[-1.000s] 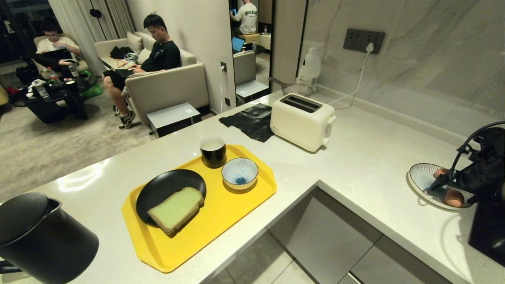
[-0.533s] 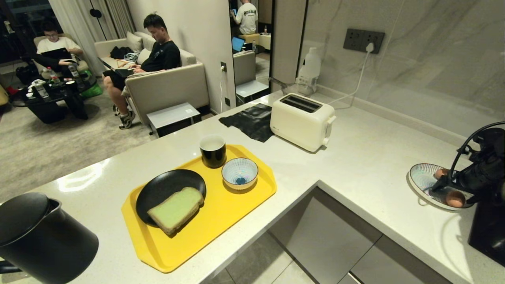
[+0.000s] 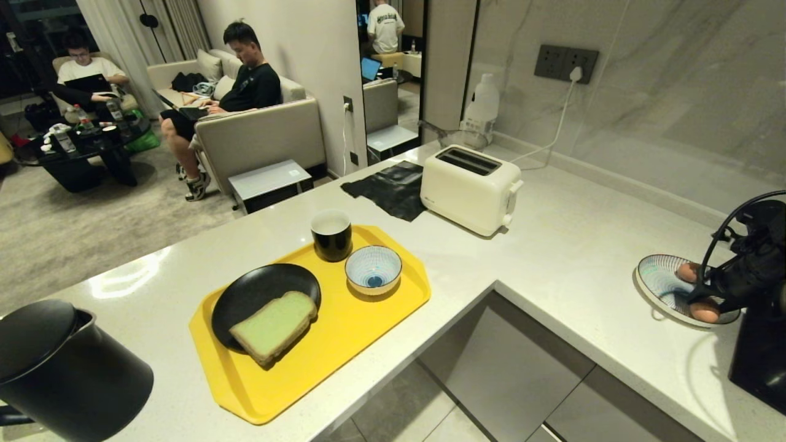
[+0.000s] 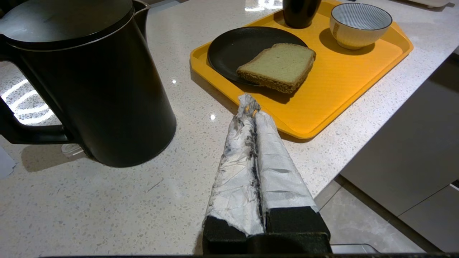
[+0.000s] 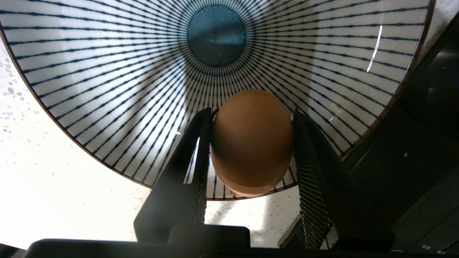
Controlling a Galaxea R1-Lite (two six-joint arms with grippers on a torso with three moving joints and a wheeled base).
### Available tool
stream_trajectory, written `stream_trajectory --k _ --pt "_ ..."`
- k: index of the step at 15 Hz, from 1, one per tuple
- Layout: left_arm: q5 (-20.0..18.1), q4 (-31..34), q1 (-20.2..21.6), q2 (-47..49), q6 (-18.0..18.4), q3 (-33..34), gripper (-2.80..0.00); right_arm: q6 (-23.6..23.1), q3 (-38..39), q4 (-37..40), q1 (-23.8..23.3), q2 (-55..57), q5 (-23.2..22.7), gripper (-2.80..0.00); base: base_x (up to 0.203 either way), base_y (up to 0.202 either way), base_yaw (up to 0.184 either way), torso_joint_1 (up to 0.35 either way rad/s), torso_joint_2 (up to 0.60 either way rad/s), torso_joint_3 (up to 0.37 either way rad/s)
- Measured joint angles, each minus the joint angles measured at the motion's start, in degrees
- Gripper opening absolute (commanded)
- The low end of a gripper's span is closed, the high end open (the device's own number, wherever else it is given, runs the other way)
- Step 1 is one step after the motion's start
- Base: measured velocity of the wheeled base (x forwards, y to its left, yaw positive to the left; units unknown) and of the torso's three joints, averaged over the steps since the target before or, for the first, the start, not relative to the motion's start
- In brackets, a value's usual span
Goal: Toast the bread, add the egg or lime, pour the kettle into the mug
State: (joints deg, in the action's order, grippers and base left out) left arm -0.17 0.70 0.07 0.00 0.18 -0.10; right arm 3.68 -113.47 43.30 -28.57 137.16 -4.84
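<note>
Right gripper (image 5: 251, 143) is down in the striped plate (image 5: 107, 71), a finger (image 5: 195, 150) pressed to either flank of the egg (image 5: 252, 139); pads appear to touch the shell on both sides, so it reads as clamped on the egg. The egg sits on the plate's near slope, just ahead of the palm, below the dark centre disc. A second egg (image 3: 686, 271) lies on the plate beyond the gripper in the head view.

Step in hand, as judged: secure the egg, then lift. Grip force should be light, since the shell is smooth and rounded and could squirt out or crack. A straight vertical lift clear of the rim seems best, avoiding the neighbouring egg.

Left gripper (image 4: 251, 107) is pinched closed and empty, parked beside the kettle (image 4: 89, 79), the tray (image 4: 340, 82) just ahead of its tips. The bread (image 4: 278, 66) rests on the black plate (image 4: 233, 50).
</note>
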Motion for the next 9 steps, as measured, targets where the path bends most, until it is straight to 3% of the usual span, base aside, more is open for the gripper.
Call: stream_trajectory --k 9 --pt "-0.04 -0.02 0.0 0.0 0.0 0.0 -2.8 0.0 0.0 -0.61 0.02 -0.41 -0.01 -2.8 0.0 0.0 0.0 0.0 0.0 0.0"
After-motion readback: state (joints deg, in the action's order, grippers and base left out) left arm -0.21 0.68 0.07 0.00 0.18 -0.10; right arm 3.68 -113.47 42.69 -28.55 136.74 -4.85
